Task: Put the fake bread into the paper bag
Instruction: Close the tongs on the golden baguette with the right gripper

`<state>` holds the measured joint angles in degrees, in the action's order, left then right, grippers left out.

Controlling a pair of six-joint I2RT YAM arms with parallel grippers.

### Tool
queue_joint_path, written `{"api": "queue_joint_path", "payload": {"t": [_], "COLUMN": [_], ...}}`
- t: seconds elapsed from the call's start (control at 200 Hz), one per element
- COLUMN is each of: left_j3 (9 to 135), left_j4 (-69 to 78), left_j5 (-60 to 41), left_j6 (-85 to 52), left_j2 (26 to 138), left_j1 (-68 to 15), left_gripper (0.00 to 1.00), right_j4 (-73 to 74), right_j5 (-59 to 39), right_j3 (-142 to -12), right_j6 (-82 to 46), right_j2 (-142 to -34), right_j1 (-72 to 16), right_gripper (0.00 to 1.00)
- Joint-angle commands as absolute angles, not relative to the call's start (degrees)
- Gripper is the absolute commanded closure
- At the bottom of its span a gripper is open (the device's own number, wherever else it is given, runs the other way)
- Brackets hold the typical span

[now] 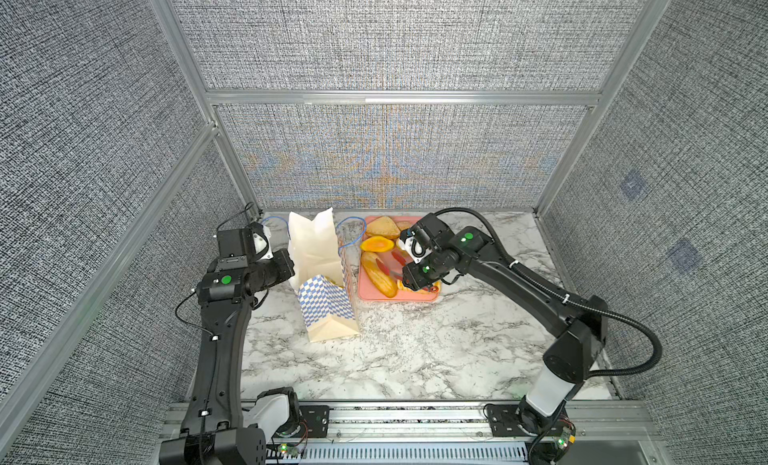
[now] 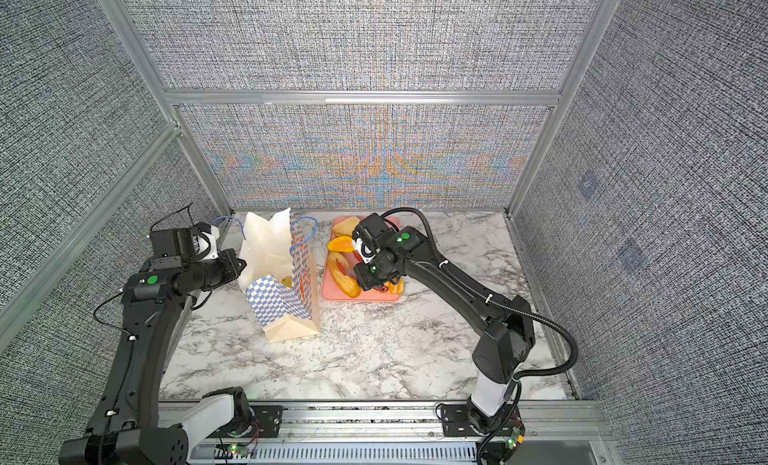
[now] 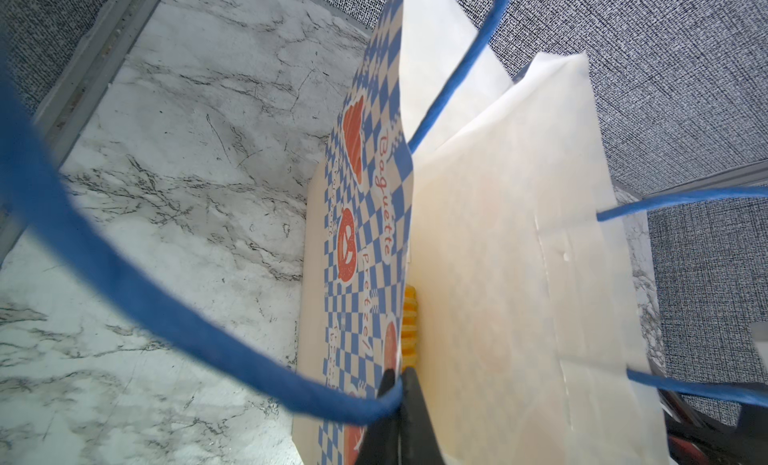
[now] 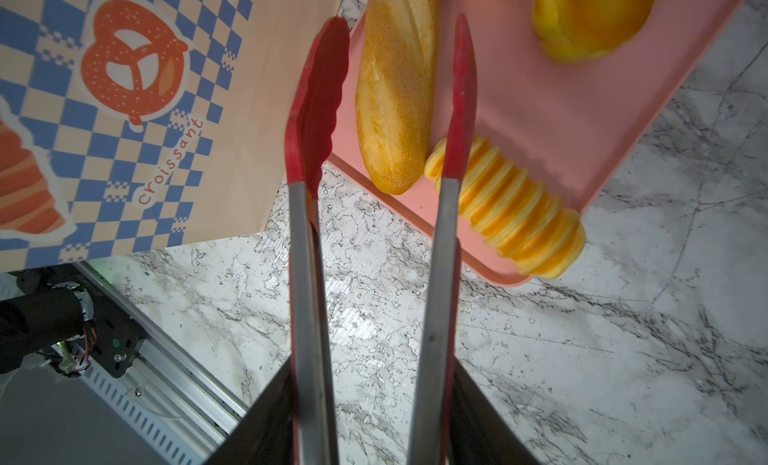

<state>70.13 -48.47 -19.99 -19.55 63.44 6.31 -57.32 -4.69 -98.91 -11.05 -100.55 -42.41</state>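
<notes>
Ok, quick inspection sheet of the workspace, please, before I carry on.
Surface: marble-pattern tabletop; no spills seen.
Job's things: paper bag upright, mouth open, ridged roll inside; long loaf and more fake bread on pink tray.
Clutter: red tongs; nothing else seen.
Grippers: left gripper jaws shut on bag rim; right gripper holds tongs, tips open either side of loaf.
Cables: corrugated hose on right arm; thin wire looping beside left arm.
Surroundings: grey fabric walls, aluminium frame.

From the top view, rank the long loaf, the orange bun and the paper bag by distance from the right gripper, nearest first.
1. long loaf: on the tray, just left of the right gripper.
2. orange bun: farther back on the tray.
3. paper bag: off the tray, on its left.
</notes>
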Motion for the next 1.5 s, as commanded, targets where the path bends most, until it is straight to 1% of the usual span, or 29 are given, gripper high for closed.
{"api": "queue_joint_path", "payload": {"t": [0.0,0.95,1.321,1.496], "left_j3": [69.9,68.8,68.6,68.6], "left_j4": [-47.7,-47.6,-47.6,-47.6], "left_j5": [-20.1,-19.6,-19.6,-19.5], "left_j6": [-19.3,-18.8,-18.6,-18.6], "left_j2": [63.1,62.7,62.8,62.8], "left_j1": [6.3,6.3,6.4,6.3], "left_gripper": [1.0,1.0,1.0,1.0], "right_j4": [-57.9,-58.4,-58.3,-58.4], "right_j5": [-5.0,-4.1,-2.5,-1.5], "right_j3": [-100.3,-104.4,-105.7,-106.1], "right_j6": [-9.9,-8.4,-8.0,-8.1], "right_j2": [-102.2,-112.5,-116.0,-117.1], "right_j1": [-42.8,-43.6,-43.6,-43.5], "right_gripper": [0.47,0.35,0.35,0.37]}}
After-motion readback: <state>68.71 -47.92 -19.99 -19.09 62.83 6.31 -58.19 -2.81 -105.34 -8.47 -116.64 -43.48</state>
